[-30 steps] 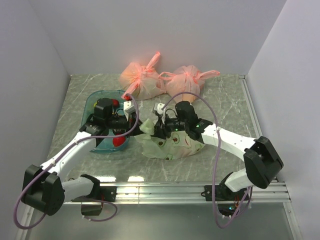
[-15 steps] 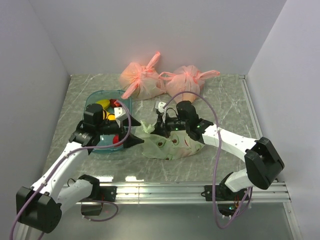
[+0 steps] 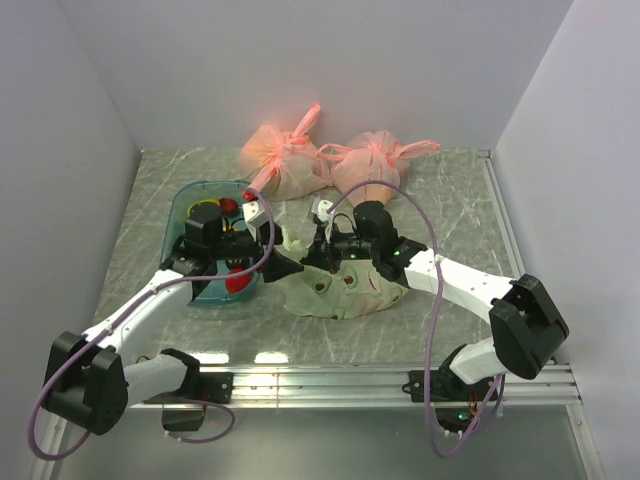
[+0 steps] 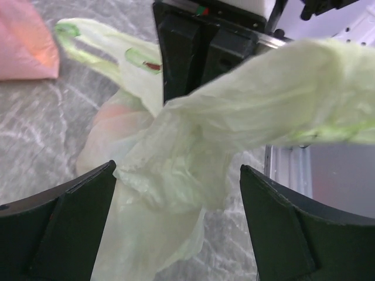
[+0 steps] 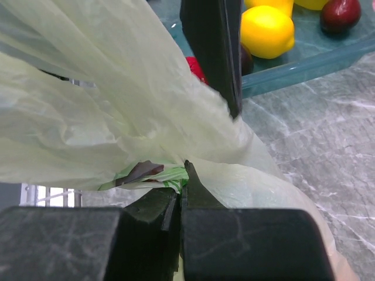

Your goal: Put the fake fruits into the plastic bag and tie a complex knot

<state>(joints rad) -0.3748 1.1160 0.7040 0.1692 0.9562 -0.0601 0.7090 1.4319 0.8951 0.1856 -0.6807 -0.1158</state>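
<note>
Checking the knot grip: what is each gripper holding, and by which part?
Right gripper: shut on the plastic bag, pinching a fold at its bunched neck. Left gripper: open around it, holding nothing.

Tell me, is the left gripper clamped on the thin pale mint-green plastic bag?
No, the left gripper stands wide open, its black fingers apart either side of the plastic bag.

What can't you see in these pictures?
- Plastic bag contents: top view, crinkly film blurs them.
- The knot: both wrist views, bunched film fills them; cannot tell if it is tied.
- Fruits in the tray: top view, left arm covers some.
</note>
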